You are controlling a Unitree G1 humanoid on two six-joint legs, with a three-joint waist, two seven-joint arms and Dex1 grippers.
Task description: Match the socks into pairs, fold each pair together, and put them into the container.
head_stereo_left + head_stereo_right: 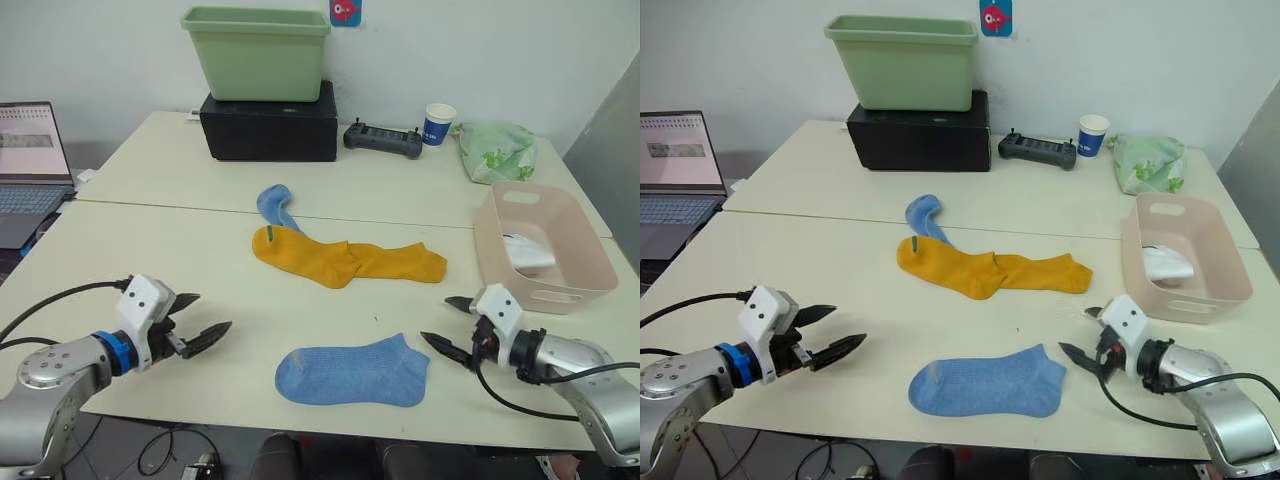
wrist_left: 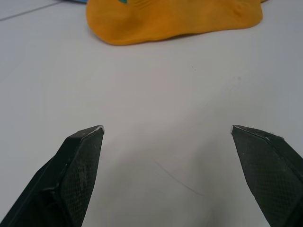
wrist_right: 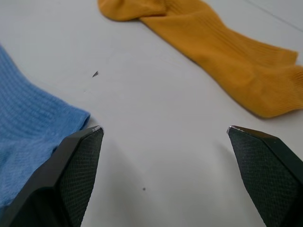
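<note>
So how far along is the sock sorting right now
Done: something white, likely the white socks, already lies in the pink basket. In hand: nothing; the left gripper and right gripper hover open over the table. Left: the two mustard-yellow socks, and the light blue socks, one near, one farther back, unpaired and unfolded.

A green tub (image 1: 257, 52) is stacked on a black box (image 1: 270, 125); beside it a black controller (image 1: 383, 139), a paper cup (image 1: 439, 124), a green cloth bundle (image 1: 497, 150). A laptop (image 1: 30, 165) is seen far left.
</note>
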